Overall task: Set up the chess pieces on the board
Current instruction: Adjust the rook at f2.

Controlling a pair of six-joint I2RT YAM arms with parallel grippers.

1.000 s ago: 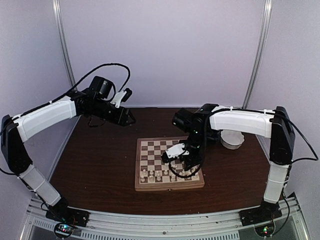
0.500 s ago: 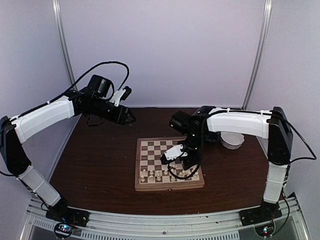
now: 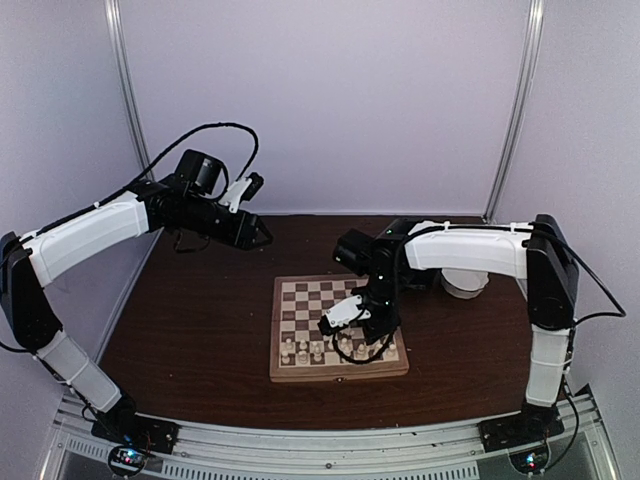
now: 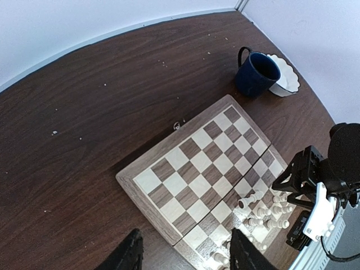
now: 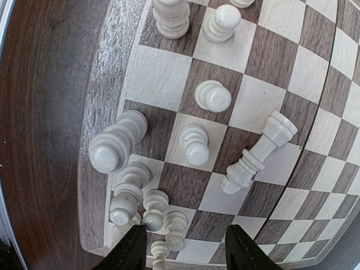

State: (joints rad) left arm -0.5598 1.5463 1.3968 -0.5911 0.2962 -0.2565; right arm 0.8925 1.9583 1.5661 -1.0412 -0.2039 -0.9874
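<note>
The wooden chessboard (image 3: 305, 300) lies mid-table; it also shows in the left wrist view (image 4: 185, 169) and fills the right wrist view (image 5: 281, 62). Several cream-white chess pieces (image 3: 310, 350) stand along its near rows. One tall piece (image 5: 257, 152) lies toppled on its side, also seen in the left wrist view (image 4: 251, 198). My right gripper (image 5: 185, 247) is open and empty, just above the board's near part (image 3: 362, 335). My left gripper (image 4: 185, 250) is open and empty, held high over the table's far left (image 3: 262, 235).
A dark blue mug (image 4: 256, 73) and a white scalloped bowl (image 4: 284, 73) stand on the dark wood table beyond the board's right side; the bowl also shows in the top view (image 3: 462, 282). Grey walls close in the back and sides.
My right gripper has moved down over the board's near rows. The left arm has barely moved.
</note>
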